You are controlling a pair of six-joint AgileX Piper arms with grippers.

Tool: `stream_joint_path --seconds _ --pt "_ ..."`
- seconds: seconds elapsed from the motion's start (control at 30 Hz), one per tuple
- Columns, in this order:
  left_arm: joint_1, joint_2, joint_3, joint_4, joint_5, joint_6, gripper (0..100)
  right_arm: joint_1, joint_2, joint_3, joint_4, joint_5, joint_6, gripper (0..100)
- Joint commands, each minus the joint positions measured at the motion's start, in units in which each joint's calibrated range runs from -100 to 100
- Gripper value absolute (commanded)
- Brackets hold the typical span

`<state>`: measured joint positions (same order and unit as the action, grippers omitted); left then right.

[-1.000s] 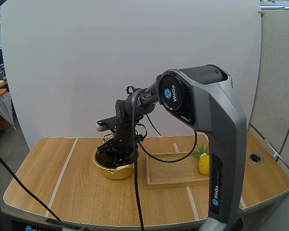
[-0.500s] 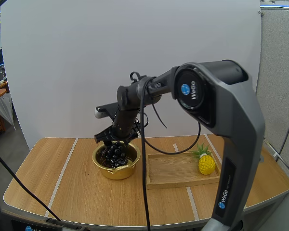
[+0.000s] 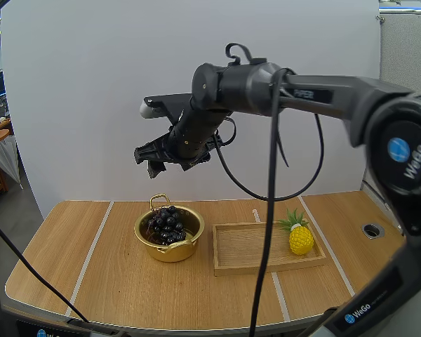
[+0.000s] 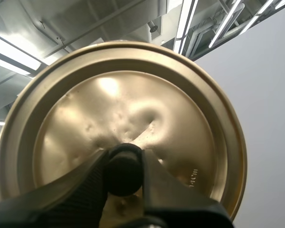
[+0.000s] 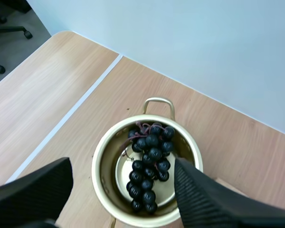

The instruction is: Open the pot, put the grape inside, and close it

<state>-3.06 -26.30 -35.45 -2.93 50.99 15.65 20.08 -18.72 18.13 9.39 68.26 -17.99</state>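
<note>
- Released and spread wide, the right gripper (image 3: 156, 165) hangs high in the air above the table, its two black fingers (image 5: 35, 190) well apart with nothing between them.
- From the right wrist view, that gripper (image 5: 122, 164) looks down at a slant on the open pot (image 5: 102, 156), which sits in the gap between the two fingers, far below them.
- Grapes (image 5: 149, 171) lie inside the pot as one dark bunch, stretched from the far wall to the near wall, with the stem end toward the looped handle (image 5: 157, 102).
- From the high view, the grapes (image 3: 166, 225) heap up to about rim level in the gold pot (image 3: 170, 254), and the pot has no cover on it.
- The pot stands on the wooden table (image 3: 91, 267), between two pale lines, just beside the left end of a shallow wooden tray (image 3: 252, 249).
- A small yellow toy pineapple (image 3: 300, 239) stands upright at the tray's right end, well apart from the pot.
- The left gripper (image 4: 124, 166) is clenched on the black knob (image 4: 124, 173) of the gold lid (image 4: 133, 104), one finger on each side of the knob.
- The lid is held up off the table, and its round, slightly dented knob side faces the left wrist camera.
</note>
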Motion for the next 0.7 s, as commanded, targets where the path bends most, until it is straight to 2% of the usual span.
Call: stream_joint_path --seconds 0.0,0.13,0.17,0.23,0.27,0.33,0.67 --pt "-0.20 -0.4 -0.5 0.5 -3.2 -0.6 0 0.0 -4.9 0.5 0.2 3.9 0.0 100" --pt "-0.20 -0.4 -0.5 0.5 -3.2 -0.6 0 0.0 -6.1 0.5 0.2 4.4 0.0 100" --pt "-0.20 -0.4 -0.5 0.5 -3.2 -0.6 0 0.0 -6.1 0.5 0.4 5.1 0.0 89" --pt "-0.20 -0.4 -0.5 0.5 -3.2 -0.6 0 0.0 -6.1 0.5 1.0 6.8 0.0 57" --pt "-0.20 -0.4 -0.5 0.5 -3.2 -0.6 0 0.0 -6.1 0.5 1.2 6.9 0.0 34" --pt "-0.20 -0.4 -0.5 0.5 -3.2 -0.6 0 0.0 -6.1 0.5 1.2 6.9 -0.1 0" --pt "-0.20 -0.4 -0.5 0.5 -3.2 -0.6 0 0.0 -3.6 0.5 1.3 -1.6 -0.2 0"
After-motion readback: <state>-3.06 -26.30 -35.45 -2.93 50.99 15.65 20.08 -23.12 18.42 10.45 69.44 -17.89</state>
